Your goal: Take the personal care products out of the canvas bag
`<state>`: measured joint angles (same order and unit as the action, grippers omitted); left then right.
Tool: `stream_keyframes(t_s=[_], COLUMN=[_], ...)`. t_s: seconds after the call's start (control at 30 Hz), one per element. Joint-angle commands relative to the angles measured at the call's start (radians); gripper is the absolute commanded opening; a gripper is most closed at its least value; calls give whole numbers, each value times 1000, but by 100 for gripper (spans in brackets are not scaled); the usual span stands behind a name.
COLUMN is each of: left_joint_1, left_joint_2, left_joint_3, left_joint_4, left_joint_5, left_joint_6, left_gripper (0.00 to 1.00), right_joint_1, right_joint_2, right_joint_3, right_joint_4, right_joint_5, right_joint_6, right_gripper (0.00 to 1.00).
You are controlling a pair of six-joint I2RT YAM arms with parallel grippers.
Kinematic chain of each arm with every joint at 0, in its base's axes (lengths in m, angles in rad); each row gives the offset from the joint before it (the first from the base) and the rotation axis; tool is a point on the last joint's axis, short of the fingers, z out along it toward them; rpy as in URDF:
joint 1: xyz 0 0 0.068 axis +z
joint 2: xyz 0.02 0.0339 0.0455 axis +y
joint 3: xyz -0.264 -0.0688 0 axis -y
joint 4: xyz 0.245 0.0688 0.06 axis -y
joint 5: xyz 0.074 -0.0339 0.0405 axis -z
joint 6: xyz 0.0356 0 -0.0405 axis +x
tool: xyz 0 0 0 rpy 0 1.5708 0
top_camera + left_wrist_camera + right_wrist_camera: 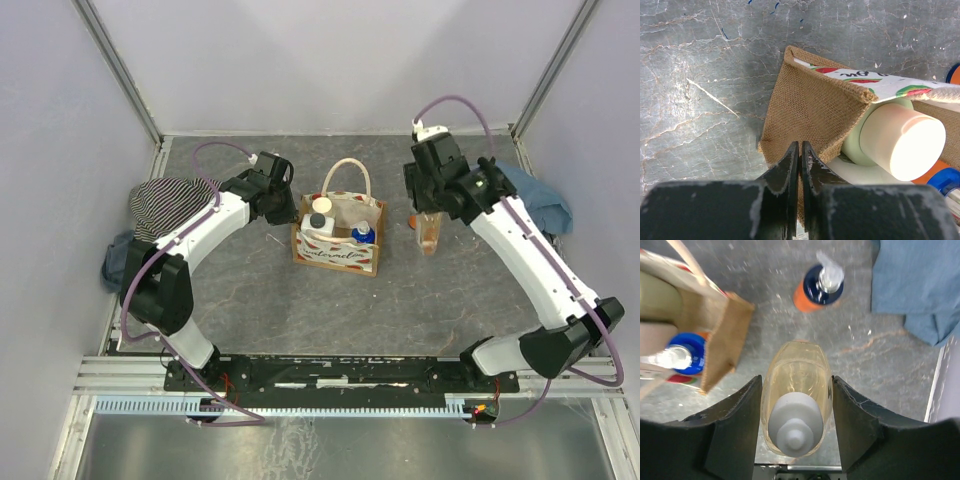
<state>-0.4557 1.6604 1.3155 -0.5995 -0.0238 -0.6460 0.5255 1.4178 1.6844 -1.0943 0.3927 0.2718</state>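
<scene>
The tan canvas bag [337, 256] stands mid-table with cream handles and a white front panel. My left gripper [283, 212] is shut on the bag's left wall edge [810, 105], with burlap pinched between its fingertips [800, 150]. Inside the bag are a pale green bottle with a cream cap [902, 145], a white bottle [318, 224] and a blue pump bottle [682, 354]. My right gripper [796, 385] is closed around a clear yellowish bottle [796, 390], held above the table right of the bag [429, 233]. An orange pump bottle [817, 287] stands just beyond it.
A blue cloth [540, 198] lies at the right wall, close behind my right arm. A striped black-and-white garment [170, 200] lies at the left wall, with a grey-blue cloth [118, 255] below it. Cage posts rise at the back corners.
</scene>
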Motion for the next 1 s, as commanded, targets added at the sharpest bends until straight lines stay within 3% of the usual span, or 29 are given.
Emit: stream_keyframes(t_s=[0.0,0.2,0.43,0.6,0.8,0.87,0.97], left_joint_1=[-3,-2,-3,-3,-3,-3,-3], left_joint_2=[9,5,-8,-13,-18,-16,-19], left_joint_3=[6,13,12,5,6,8,11], left_joint_4=[-89,-88,-88,-89,-89,-89,-89], left_joint_5=[-7,3,9,14,16,17,19], left_joint_6=[52,44,40,43,48,49,51], left_gripper=[10,10,11,12,13,13,14], right_joint_1=[-35,-81,-130,-161,-180,-181,-173], right_joint_2=[-99,-153,-100,-40,-36,-59,-126], right_joint_3=[-194,-447,-462,-448,-440,-406,-346], right_joint_4=[225,441,478,438,379,325,278], right_joint_5=[26,46,28,2,47,67,-30], right_joint_6=[21,46,73,107,148,161,156], right_gripper=[4,5,8,45,99,100,100])
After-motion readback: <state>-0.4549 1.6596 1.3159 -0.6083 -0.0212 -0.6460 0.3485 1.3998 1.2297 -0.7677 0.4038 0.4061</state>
